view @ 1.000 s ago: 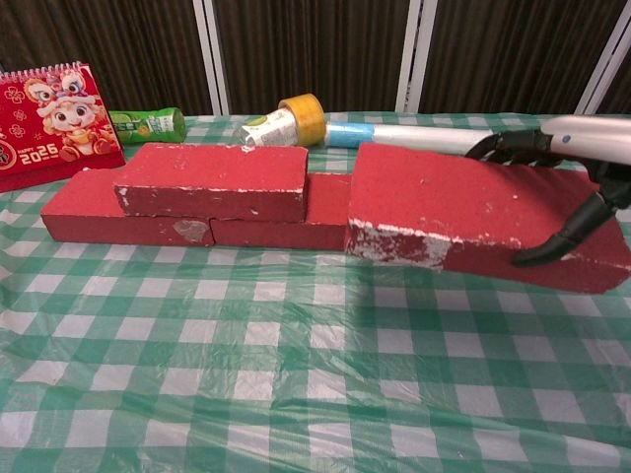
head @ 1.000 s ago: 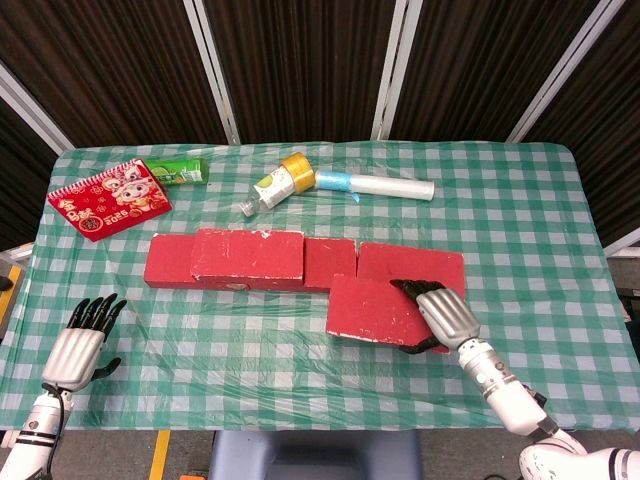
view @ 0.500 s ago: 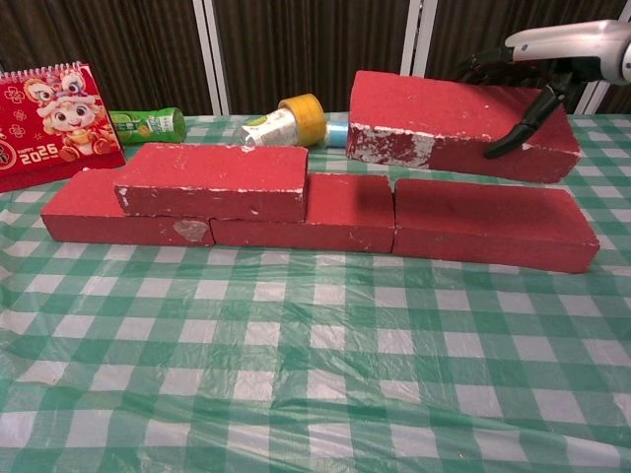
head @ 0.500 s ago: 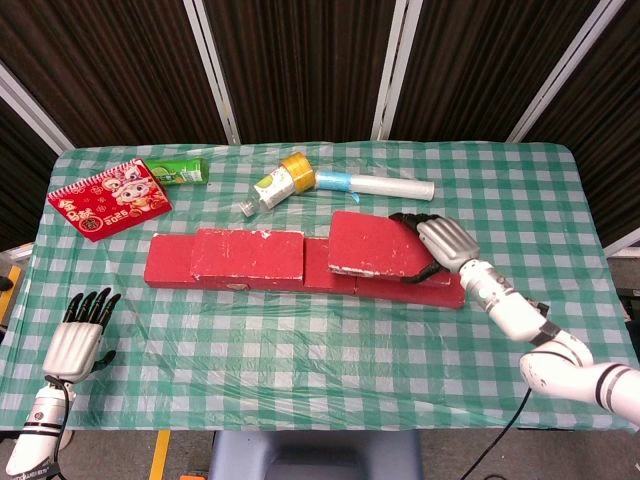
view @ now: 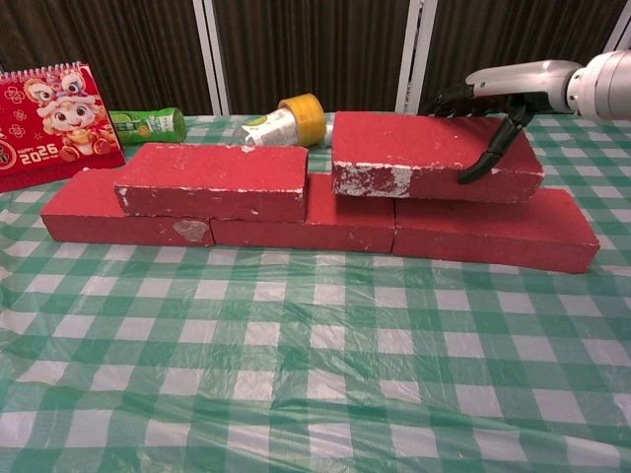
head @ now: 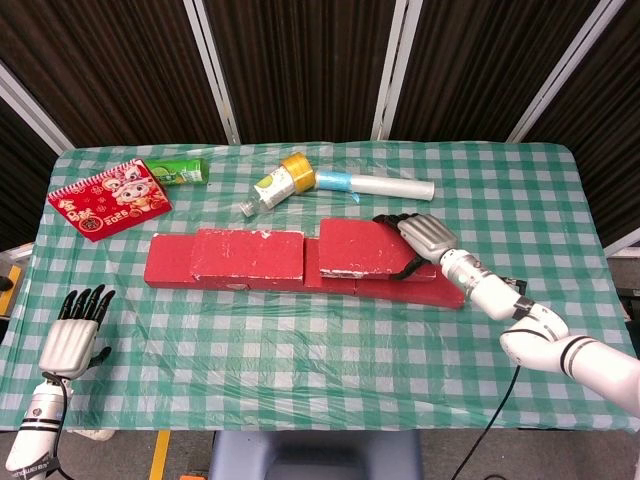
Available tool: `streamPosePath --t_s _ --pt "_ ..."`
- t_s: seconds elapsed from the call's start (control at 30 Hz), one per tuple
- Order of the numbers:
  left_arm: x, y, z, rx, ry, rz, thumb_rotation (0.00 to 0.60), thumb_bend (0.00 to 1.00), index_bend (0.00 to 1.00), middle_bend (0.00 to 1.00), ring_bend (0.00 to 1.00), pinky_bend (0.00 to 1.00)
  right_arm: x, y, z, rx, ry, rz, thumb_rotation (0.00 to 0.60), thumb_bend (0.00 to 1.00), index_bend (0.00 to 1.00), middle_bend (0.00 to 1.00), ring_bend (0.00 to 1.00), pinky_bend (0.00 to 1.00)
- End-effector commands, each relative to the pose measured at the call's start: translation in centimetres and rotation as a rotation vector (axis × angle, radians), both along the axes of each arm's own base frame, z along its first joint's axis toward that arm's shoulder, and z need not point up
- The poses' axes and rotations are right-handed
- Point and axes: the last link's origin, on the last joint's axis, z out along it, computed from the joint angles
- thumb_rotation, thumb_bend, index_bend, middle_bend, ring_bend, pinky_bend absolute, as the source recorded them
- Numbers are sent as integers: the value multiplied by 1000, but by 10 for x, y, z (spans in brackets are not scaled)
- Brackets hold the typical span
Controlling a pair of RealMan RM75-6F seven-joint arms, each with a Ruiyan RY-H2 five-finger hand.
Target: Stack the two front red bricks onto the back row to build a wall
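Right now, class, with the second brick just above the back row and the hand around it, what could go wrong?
1. The right hand grips the top brick; pulling the fingers away may drag it out of line.
2. There is a gap between it and the left top brick, so the wall could end up uneven.
3. Pushing it sideways might shift the bottom row.

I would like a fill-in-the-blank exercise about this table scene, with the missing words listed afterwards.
1. The right hand holds a ____ brick just above the back row.
2. The left hand holds ____.
3. The calendar shows the year ____.
4. The tablecloth is checked white and ____.

Missing words: red; nothing; 2026; green
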Motion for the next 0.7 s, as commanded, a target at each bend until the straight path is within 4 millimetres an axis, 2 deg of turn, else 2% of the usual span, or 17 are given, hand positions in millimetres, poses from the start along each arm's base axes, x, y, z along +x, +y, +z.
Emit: streamPosePath --t_s 0.03,0.7 --pt "0 0 0 -1 1 3 600 236 0 0 0 36 -2 -1 -9 20 -5 -6 600 152 456 371 309 432" --pt "-2 1 -1 -20 -8 19 600 235 0 0 0 35 5 -2 -25 61 -34 -38 600 153 401 370 285 432"
